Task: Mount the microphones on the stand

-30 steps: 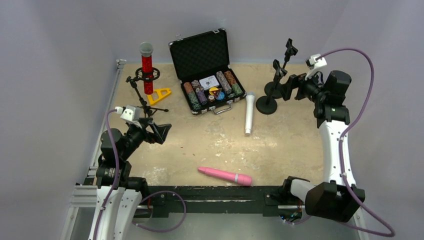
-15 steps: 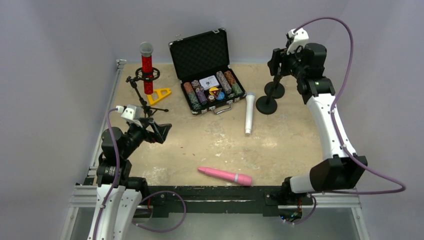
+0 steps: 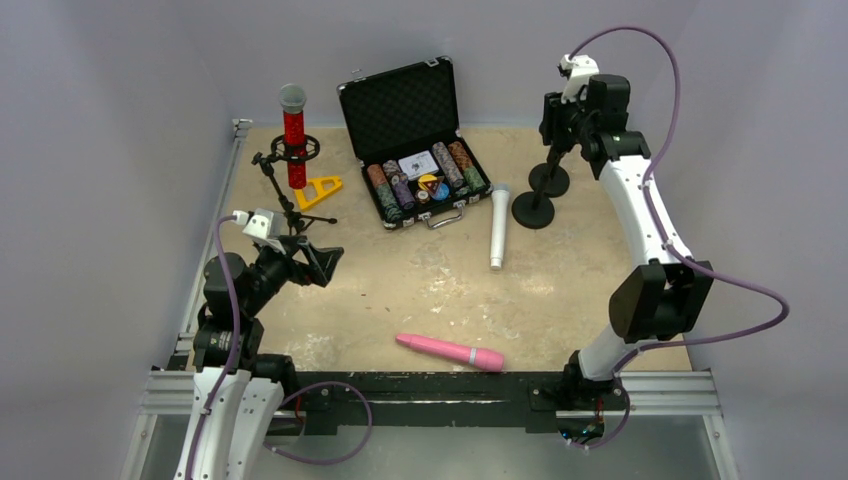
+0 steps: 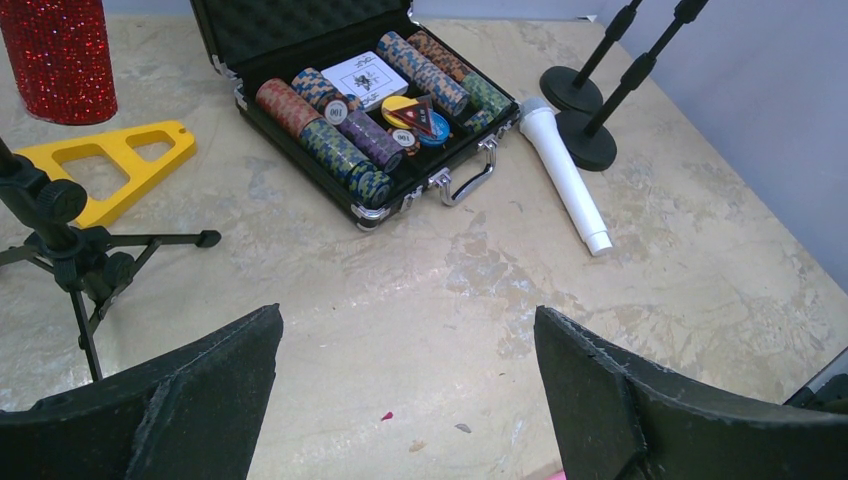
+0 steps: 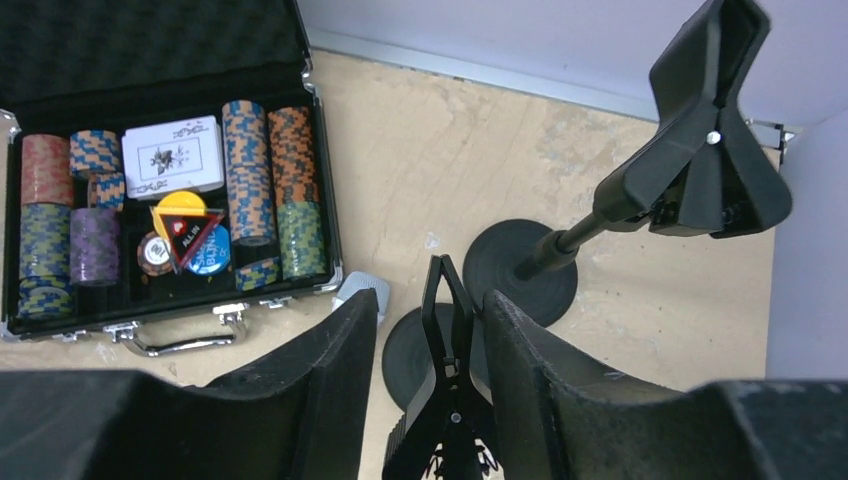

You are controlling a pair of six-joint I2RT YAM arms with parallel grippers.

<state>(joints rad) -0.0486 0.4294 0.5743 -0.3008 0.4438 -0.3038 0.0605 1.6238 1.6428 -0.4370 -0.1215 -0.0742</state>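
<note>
While the left hand [image 4: 408, 322] gapes, the right hand [image 5: 430, 302] straddles a stand clip [image 5: 448, 325], grip unclear; a token [image 5: 190, 232] reads "ALL IN".

The light is bright, soft and even. It falls from above, so the black stand [image 3: 533, 210] leaves only a small, pale shadow on the table [image 3: 570, 290]. Nothing shines too hard and all three views look sharp, but the black parts stay very dark and show few details.

Right gripper [image 5: 430, 312] hanging over near stand's clip [image 5: 446, 290], fingers [image 5: 325, 365] flanking it, slim gaps showing both sides. Second stand [image 5: 700, 160] standing beyond, right. Open chip case [image 5: 150, 40] lying left.
</note>
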